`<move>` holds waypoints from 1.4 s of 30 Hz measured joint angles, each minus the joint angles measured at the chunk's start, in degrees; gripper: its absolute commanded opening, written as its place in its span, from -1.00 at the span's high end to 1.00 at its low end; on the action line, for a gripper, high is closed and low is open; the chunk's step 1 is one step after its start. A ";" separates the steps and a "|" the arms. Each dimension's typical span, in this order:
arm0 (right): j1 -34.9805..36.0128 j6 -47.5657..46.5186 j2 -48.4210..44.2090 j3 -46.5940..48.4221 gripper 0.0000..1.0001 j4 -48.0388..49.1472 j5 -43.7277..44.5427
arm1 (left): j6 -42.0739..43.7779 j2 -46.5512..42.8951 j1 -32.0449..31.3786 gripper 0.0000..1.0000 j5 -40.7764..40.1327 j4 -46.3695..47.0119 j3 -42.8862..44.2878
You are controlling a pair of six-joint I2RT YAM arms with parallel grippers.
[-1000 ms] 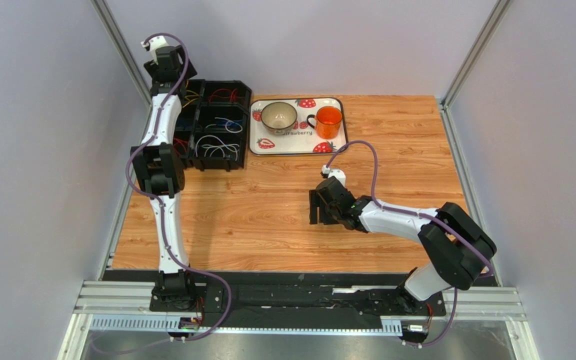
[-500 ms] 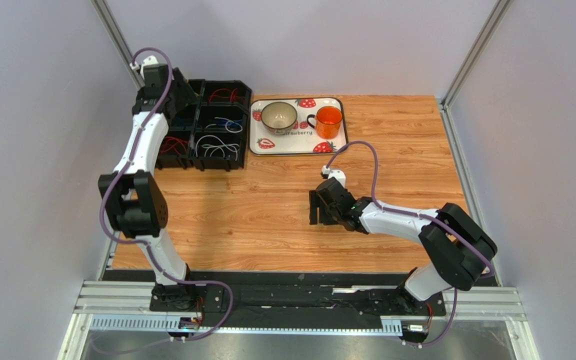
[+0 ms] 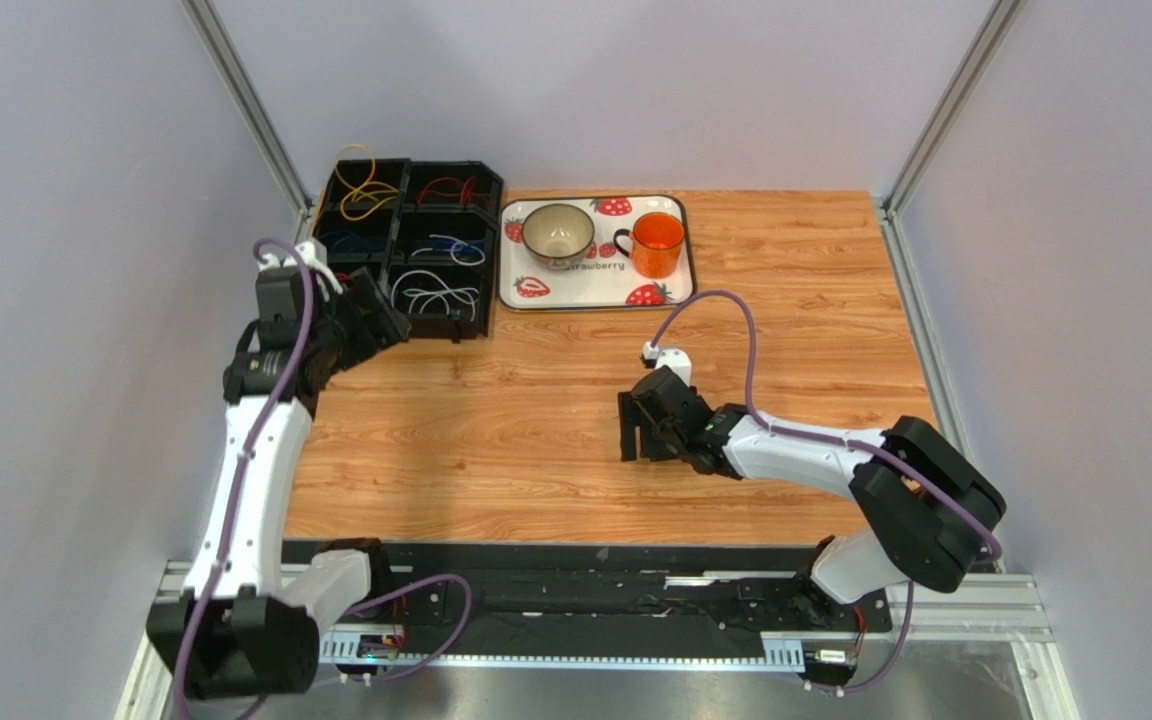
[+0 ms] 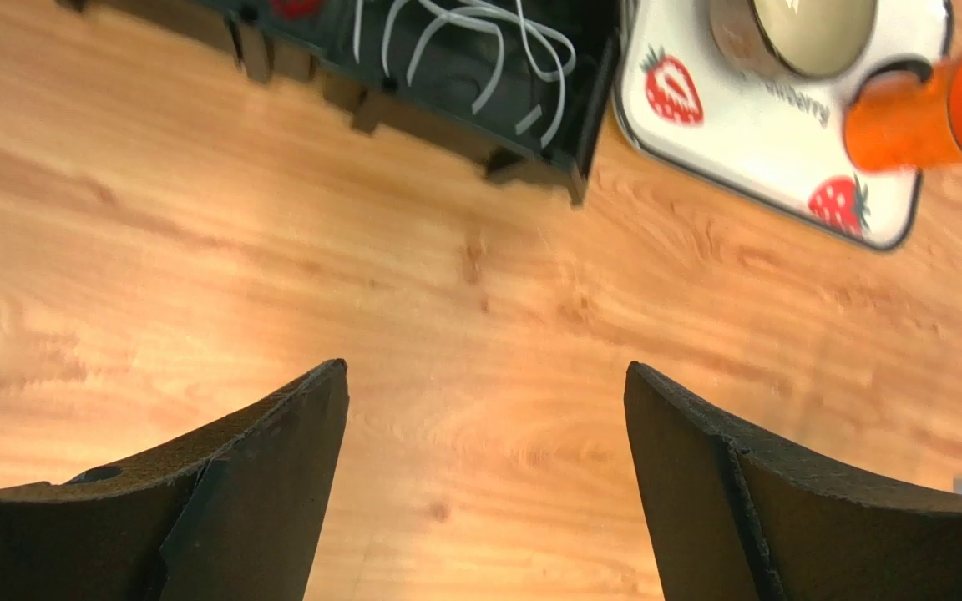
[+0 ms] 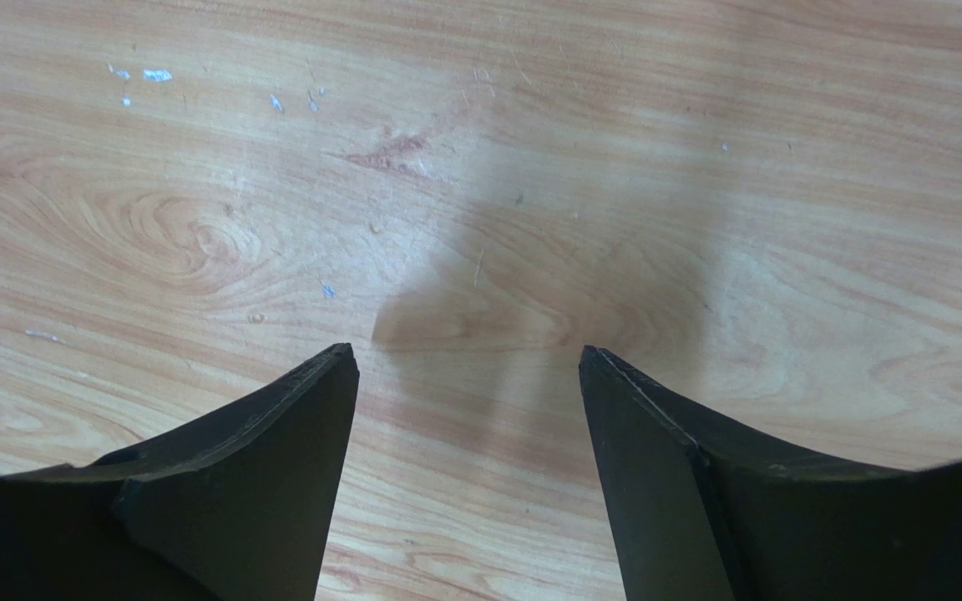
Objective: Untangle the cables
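The left claw (image 3: 376, 321) stands wide, with nothing between its fingers (image 4: 260, 476). In its wrist view only bare desk (image 3: 537, 420) shows in the gap. From above, it hangs at the near left corner of the black bin (image 3: 489, 240), pointing right, toward the bare desk in front of it.

The right claw (image 3: 633, 428) is also parted and holds nothing. It is aimed down at the middle of the desk, well apart from the bin. A soft shadow lies on the wood between its fingers (image 5: 260, 476). Whether the tips touch the wood cannot be told.

The cables (image 3: 437, 291) all lie inside the bin, at the far left of the desk, sorted by colour into compartments. White loops (image 4: 474, 38) fill the near right one. Blue strands (image 3: 458, 245) lie in the one behind it, and red (image 3: 447, 191) in the far right one. Yellow loops (image 3: 363, 189) lie in the far left one. A bit of red (image 4: 293, 6) shows in a near left compartment at the edge of the left wrist view. None lies out on the desk.

Just beside the bin, on its right, sits a strawberry-print tray (image 3: 585, 281). It carries a bowl (image 3: 557, 231) and an orange cup (image 3: 659, 242), side by side.
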 measured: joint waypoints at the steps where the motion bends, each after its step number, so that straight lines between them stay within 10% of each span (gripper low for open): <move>1: 0.13 0.00 -0.52 -0.44 -0.49 -0.07 0.04 | 0.20 -2.54 0.00 -0.77 0.61 -1.07 -1.44; 11: 0.33 -2.40 -16.02 -1.92 -0.57 -7.39 1.44 | 2.99 -30.64 -0.07 -0.77 3.08 -6.82 -15.80; 12: 0.33 -2.73 -18.14 -1.38 -0.90 -7.98 1.92 | 3.21 -32.83 -0.07 -0.77 3.32 -6.82 -16.92; 15: 0.35 -4.48 -25.94 1.31 -0.99 -8.02 6.45 | 4.42 -38.36 -0.07 -0.77 4.02 -6.25 -18.62; 27: -1.57 -26.56 -20.87 -1.73 -0.99 3.50 38.27 | 5.92 -39.69 -2.69 -0.82 4.31 -4.22 -19.87; 42: -29.42 -32.72 -34.97 -33.81 -0.96 38.58 27.85 | 5.64 -40.79 -7.17 -0.86 4.22 -3.21 -20.94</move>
